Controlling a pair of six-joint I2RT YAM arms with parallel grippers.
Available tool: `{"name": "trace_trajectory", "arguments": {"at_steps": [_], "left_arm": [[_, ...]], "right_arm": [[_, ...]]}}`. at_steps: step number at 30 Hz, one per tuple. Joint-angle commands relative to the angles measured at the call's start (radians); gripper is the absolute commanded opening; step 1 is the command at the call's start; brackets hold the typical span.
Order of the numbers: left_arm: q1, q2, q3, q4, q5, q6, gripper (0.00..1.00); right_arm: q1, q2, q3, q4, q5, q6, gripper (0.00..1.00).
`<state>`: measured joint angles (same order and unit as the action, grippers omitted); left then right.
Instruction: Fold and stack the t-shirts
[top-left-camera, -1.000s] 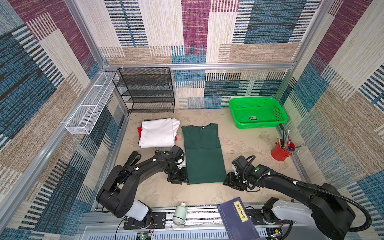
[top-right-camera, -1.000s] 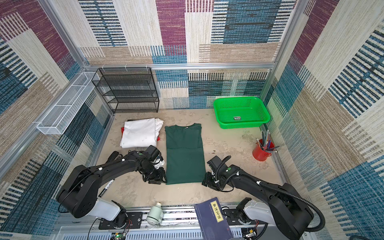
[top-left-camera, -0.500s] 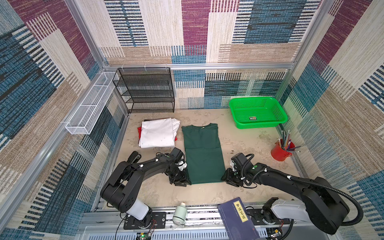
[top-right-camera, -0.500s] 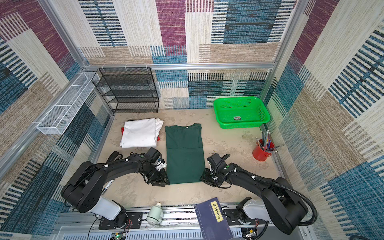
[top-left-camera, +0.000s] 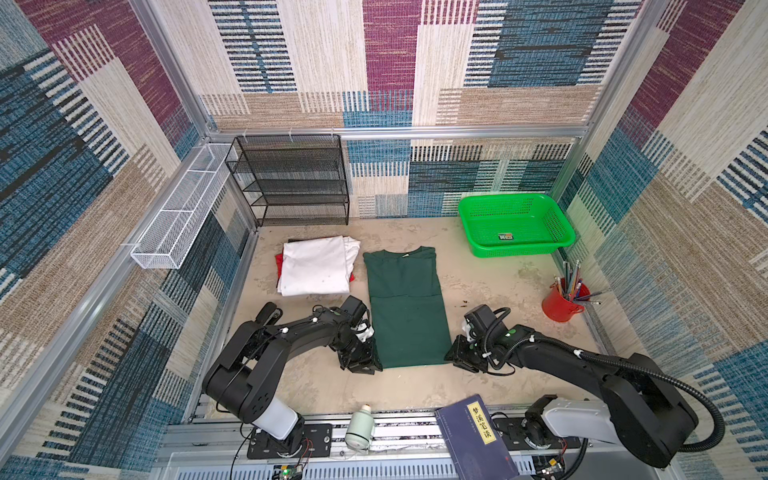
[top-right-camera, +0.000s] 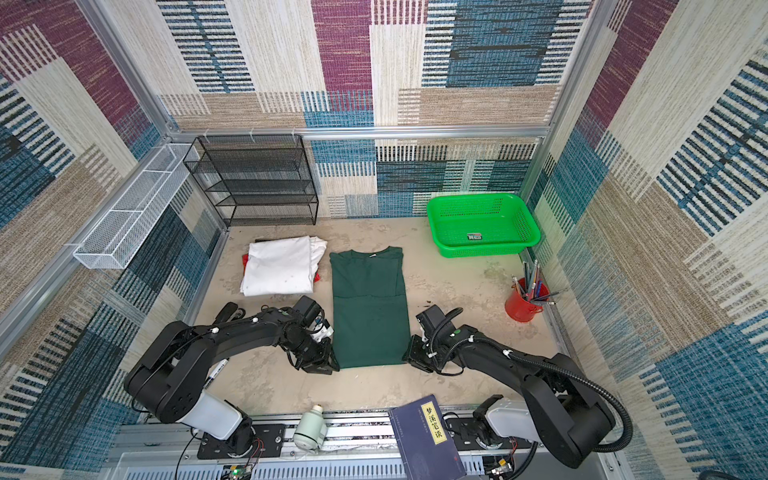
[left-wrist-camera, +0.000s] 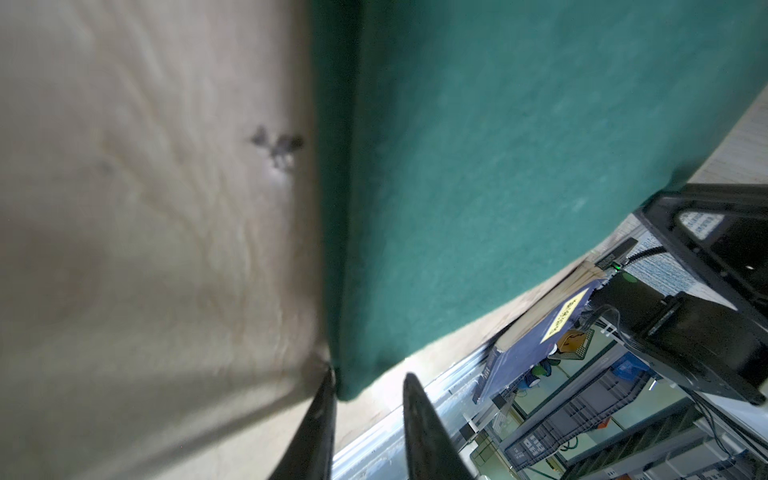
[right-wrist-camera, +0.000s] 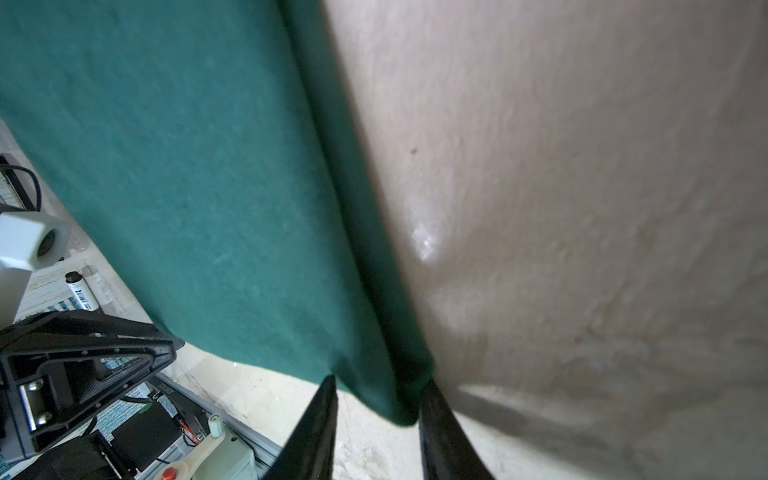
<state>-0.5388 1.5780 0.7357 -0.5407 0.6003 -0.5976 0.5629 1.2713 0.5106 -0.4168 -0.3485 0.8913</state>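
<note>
In both top views: flanking the near corners of the flat dark green cloth t-shirt with the left gripper and right gripper, the folded white cloth t-shirt beyond the left. Left wrist: straddling one corner, fingers parted, not clamping. Right wrist: straddling the other, fingers parted too.

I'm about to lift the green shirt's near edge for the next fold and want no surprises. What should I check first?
1. Left claw straddles a near corner of the dark green shirt: ok.
2. Right claw straddles the other near corner: ok.
3. Both claws pinched shut on cloth: not ok, jaws stand apart.
4. Every cloth layer caught: cannot tell.
5. Shirt lies flat: ok.
6. White shirt apart from it: ok.
</note>
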Motion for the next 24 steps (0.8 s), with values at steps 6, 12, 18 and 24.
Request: {"name": "trace_trajectory", "arguments": {"at_steps": [6, 12, 18, 24], "left_arm": [[-0.001, 0.022, -0.018, 0.015, -0.138, -0.022, 0.17], [-0.001, 0.024, -0.014, 0.030, -0.129, -0.016, 0.05], [-0.001, 0.022, 0.014, 0.011, -0.129, -0.005, 0.00], [-0.002, -0.042, 0.030, -0.049, -0.132, 0.020, 0.00]], "right_arm": [[-0.006, 0.013, -0.007, -0.062, 0.092, -0.011, 0.21], [-0.014, 0.016, -0.006, -0.045, 0.111, -0.041, 0.11], [-0.019, 0.017, 0.005, -0.027, 0.094, -0.086, 0.02], [-0.018, -0.093, 0.005, -0.058, 0.068, -0.087, 0.00]]}}
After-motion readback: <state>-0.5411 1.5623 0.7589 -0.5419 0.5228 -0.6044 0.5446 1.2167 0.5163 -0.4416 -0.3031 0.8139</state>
